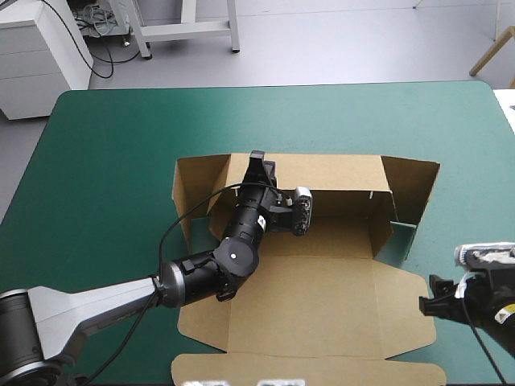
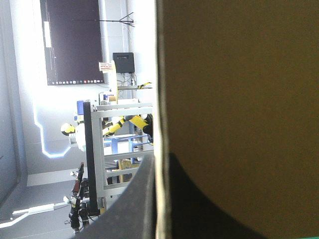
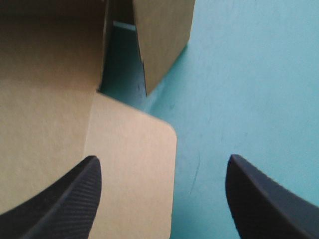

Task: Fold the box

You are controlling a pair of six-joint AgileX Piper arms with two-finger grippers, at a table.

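Left gripper (image 1: 257, 165) clamped on box (image 1: 322, 297) far wall (image 1: 338, 173), already up; right gripper (image 3: 162, 169) agape over flap (image 3: 134, 164). Left to do, probably: side walls, tucking.

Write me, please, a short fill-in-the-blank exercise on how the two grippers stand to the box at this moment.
1. The left gripper is shut on the raised wall of the box nearest the table's ____ edge.
2. The right gripper, beside the box's right edge, is ____ and holds nothing.
3. The box's base lies flat on the ____ cover.

Missing words: far; open; teal-green.
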